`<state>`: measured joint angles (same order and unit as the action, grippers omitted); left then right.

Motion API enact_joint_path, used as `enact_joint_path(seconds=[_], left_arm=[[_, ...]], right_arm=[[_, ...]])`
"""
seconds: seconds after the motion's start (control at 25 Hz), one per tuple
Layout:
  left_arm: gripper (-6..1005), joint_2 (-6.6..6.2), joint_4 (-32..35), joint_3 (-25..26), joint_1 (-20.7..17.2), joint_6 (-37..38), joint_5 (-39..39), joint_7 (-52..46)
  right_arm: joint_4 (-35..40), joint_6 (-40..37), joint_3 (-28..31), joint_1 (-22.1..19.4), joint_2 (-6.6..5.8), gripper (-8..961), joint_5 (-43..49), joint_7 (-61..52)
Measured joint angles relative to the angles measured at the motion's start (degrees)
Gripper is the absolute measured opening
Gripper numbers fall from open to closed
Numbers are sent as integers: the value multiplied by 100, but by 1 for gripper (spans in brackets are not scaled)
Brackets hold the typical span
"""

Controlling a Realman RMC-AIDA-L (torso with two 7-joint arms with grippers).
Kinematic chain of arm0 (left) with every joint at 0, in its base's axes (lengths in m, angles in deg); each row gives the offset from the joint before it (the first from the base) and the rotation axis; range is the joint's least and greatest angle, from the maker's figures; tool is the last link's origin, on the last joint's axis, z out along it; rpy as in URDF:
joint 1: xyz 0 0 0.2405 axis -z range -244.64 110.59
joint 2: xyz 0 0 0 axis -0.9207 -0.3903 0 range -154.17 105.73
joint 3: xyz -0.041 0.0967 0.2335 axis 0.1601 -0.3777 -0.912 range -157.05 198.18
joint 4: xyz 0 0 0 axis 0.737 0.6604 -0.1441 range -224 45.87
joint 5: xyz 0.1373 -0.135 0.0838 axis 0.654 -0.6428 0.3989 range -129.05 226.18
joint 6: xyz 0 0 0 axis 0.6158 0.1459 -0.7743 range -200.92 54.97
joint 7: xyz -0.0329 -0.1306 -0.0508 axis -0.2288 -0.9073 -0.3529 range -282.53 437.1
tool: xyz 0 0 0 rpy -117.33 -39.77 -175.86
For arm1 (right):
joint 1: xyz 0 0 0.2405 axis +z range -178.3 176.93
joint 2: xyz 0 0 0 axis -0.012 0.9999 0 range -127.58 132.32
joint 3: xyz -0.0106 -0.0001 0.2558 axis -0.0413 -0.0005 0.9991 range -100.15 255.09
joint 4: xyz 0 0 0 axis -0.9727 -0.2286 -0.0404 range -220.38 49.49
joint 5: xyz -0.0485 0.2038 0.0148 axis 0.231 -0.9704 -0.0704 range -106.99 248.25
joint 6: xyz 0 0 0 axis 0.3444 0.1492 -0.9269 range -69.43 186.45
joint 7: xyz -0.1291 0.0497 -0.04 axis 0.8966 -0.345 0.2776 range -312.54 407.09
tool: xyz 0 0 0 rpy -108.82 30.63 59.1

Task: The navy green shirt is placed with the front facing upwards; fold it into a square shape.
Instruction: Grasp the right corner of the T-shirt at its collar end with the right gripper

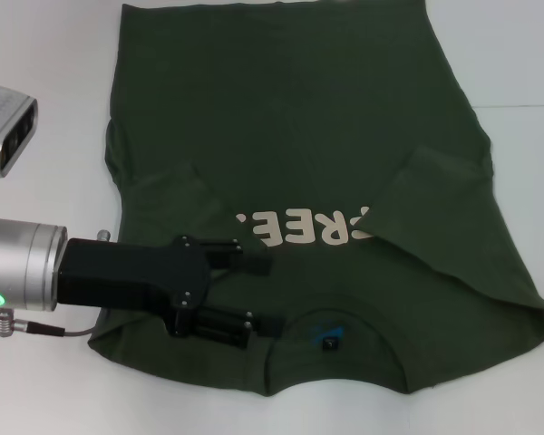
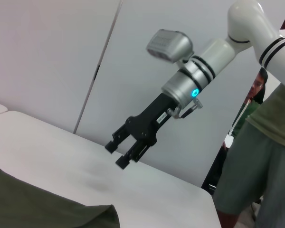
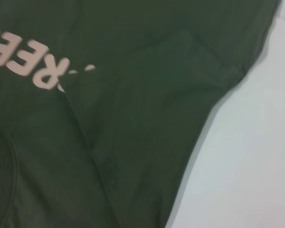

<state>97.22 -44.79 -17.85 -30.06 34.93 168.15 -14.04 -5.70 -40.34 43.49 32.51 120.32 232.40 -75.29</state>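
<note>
The navy green shirt lies flat on the white table, front up, with its collar nearest me and the cream lettering across the chest. Both sleeves are folded inward over the body. My left gripper is open, its jaws spread over the shoulder area just left of the collar. My right gripper shows only in the left wrist view, open and empty, held above the bare table away from the shirt's edge. The right wrist view shows the lettering and a folded sleeve.
A person in a green shirt and grey shorts stands beyond the table's far side. White wall panels stand behind the table. Bare table lies beside the shirt's right edge.
</note>
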Motion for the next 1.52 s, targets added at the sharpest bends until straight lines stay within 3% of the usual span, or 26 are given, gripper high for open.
enact_joint_path(seconds=[0.56,1.16,1.52], left_arm=[[937,28,-8,1,-68,-37,-5,0],[936,37,-7,1,-24,-122,-5,-10],[937,38,-7,1,-23,-136,-5,-25]], right_arm=[[-1391,507,-692,217,-44,818,94,-476],[-1771,772,-903,235,1,816,171,-523],[-1871,962,-959,251,16,713,304,-598]])
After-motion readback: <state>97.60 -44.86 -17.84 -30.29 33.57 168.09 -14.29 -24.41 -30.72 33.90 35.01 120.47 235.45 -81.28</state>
